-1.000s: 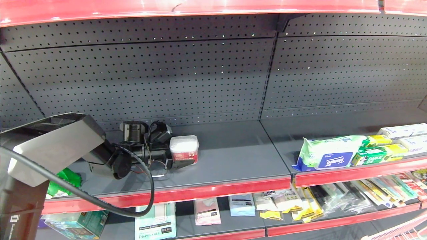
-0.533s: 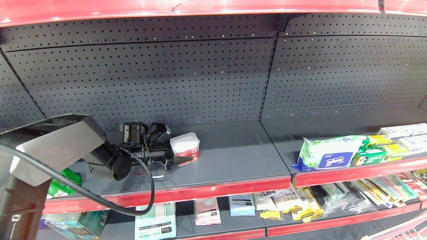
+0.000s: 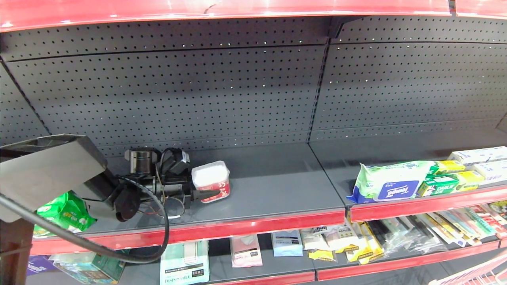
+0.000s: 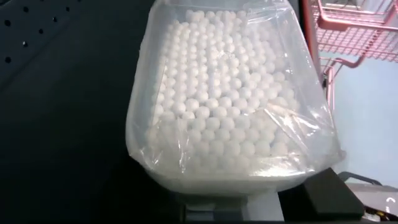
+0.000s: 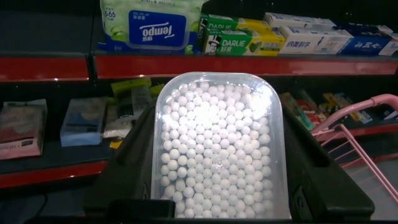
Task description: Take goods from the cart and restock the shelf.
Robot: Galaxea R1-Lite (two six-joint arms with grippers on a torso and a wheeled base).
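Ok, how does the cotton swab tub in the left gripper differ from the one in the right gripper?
The left tub, in the left gripper, is over the grey shelf, tilted, its red label showing; the right tub, in the right gripper, is held in the air, away from that shelf. The left tub wears crinkled clear film; the right tub's top looks smooth. Both are clear tubs packed with white swab tips.
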